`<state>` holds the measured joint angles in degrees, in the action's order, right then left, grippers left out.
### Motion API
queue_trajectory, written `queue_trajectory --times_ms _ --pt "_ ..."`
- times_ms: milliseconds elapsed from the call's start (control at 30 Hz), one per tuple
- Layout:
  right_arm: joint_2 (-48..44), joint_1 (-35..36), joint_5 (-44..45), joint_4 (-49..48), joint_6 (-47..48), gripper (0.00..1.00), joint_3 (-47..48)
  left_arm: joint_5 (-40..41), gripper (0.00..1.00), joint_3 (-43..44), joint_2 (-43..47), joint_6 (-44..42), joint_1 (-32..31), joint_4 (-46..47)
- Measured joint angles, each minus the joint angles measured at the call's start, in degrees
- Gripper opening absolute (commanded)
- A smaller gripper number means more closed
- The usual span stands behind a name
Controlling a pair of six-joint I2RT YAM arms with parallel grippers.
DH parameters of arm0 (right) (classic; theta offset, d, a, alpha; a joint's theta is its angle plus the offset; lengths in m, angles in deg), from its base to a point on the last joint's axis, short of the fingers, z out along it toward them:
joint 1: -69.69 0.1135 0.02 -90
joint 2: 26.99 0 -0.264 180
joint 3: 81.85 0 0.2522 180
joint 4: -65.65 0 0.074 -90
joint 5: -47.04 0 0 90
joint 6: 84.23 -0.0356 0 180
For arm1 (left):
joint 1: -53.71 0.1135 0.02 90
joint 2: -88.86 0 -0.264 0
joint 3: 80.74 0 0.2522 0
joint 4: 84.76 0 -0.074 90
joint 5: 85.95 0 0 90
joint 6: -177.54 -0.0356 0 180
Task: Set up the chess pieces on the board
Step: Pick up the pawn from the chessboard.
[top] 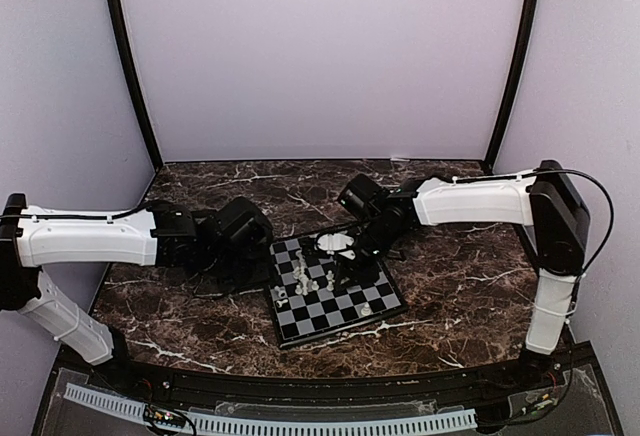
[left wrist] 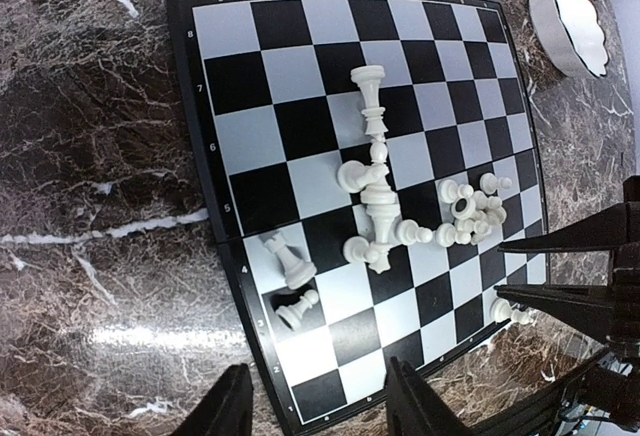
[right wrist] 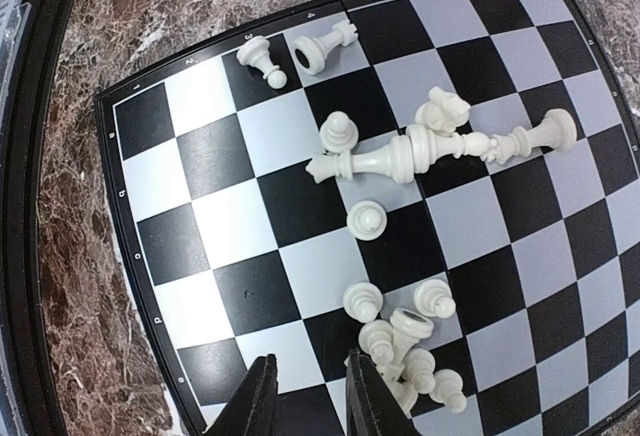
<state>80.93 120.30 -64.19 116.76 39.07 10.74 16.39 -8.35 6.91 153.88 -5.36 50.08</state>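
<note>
The board (top: 320,318) lies mid-table, black and silver-grey. The cream chess pieces (left wrist: 385,211) lie toppled in a loose heap at its middle. In the left wrist view a rook (left wrist: 285,261) and a pawn (left wrist: 297,308) lie apart near the board's edge. My left gripper (left wrist: 320,408) hovers open over the board's (left wrist: 290,66) near corner with nothing between its fingers. My right gripper (right wrist: 312,401) stands narrowly open above the board (right wrist: 230,216), empty, one finger (right wrist: 372,401) right beside a cluster of pawns (right wrist: 410,346). Taller pieces (right wrist: 400,156) lie on their sides further off.
A white scalloped part sits on my right arm, also in the left wrist view. The dark veined marble tabletop (top: 450,286) surrounds the board. Both arms reach in from either side.
</note>
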Motion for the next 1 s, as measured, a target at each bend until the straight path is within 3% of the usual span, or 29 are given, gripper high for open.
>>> queue_trajectory --times_ms 567,1000 --pt "5.3 0.7 2.2 -0.2 -1.5 0.24 3.6 0.4 0.49 -2.4 1.3 1.0 0.0 0.5" --pt "7.4 1.3 3.1 -0.3 -2.3 0.02 5.5 0.4 0.49 -3.7 2.3 1.7 0.0 1.0"
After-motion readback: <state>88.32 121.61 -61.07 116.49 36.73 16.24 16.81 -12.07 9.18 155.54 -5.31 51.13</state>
